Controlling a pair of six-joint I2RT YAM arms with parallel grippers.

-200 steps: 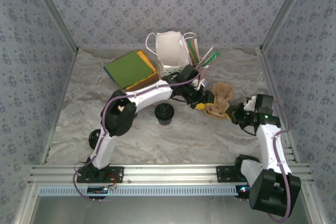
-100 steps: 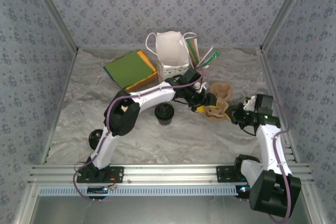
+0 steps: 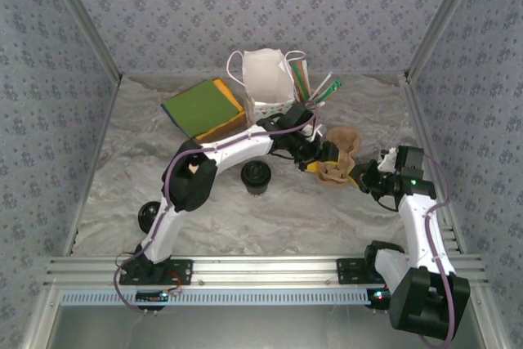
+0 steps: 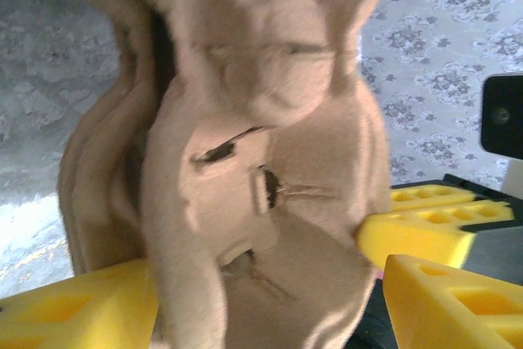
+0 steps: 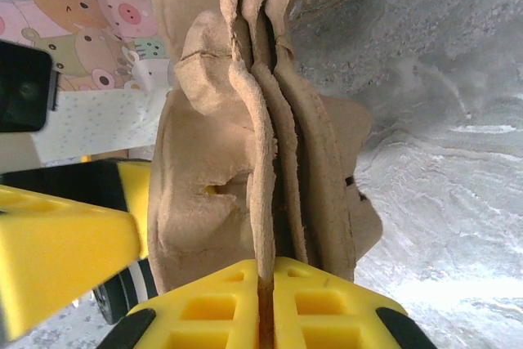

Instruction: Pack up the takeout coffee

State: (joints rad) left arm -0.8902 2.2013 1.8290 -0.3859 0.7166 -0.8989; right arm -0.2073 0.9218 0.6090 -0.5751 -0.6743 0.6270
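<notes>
Apparently separating one carrier: hold firm with the right tool (image 3: 359, 176), shut on the near edge of the pulp carrier stack (image 3: 341, 153); close the left tool (image 3: 321, 160), spread open astride that stack, on one outer layer only, and peel gently to avoid tearing. Then fetch the takeout coffee (image 3: 256, 174): small, dark, round black lid on, upright on the surface (image 3: 310, 210), well left of that stack.

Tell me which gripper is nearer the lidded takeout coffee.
Left. The left gripper is right of the takeout coffee, at the near side of the pulp cup carriers. The right gripper pinches the carriers from farther right.
</notes>
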